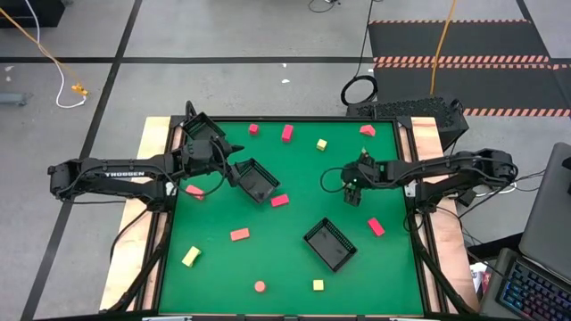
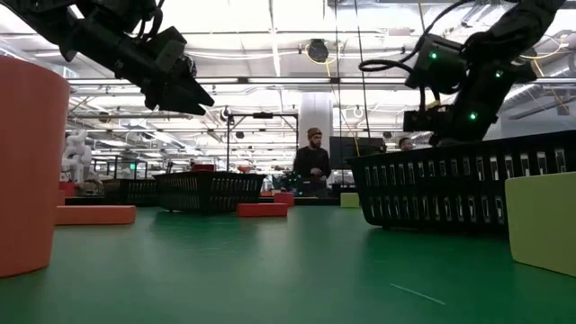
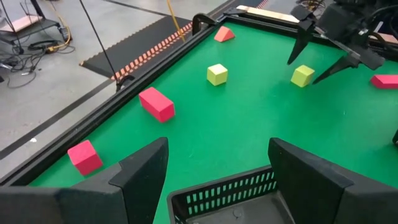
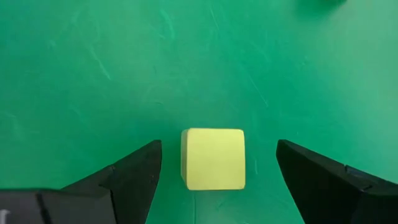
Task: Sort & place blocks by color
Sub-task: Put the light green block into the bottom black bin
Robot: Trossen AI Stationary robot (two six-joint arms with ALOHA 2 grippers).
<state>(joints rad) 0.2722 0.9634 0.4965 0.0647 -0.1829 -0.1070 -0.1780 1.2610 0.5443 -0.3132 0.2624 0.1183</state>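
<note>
Red and yellow blocks lie scattered flat on the green table (image 1: 294, 267). My right gripper (image 4: 217, 163) points down near the table's right middle (image 1: 353, 193). It is open, with one finger on each side of a yellow cube (image 4: 214, 158) and a gap left on both sides. The left wrist view shows that cube (image 3: 302, 75) between those fingers. My left gripper (image 1: 230, 162) is open and raised (image 2: 184, 90). It hovers by the far-left edge of a black tray (image 1: 256, 180), whose rim shows between its fingers (image 3: 236, 198).
A second black tray (image 1: 329, 243) sits near the table's middle right. Red blocks (image 1: 287, 134) (image 1: 279, 200) (image 1: 239, 234) (image 1: 376, 226), a round red one (image 1: 260, 286) and yellow ones (image 1: 321, 144) (image 1: 191, 257) (image 1: 318, 285) lie about. A person (image 2: 311, 162) stands beyond the far edge.
</note>
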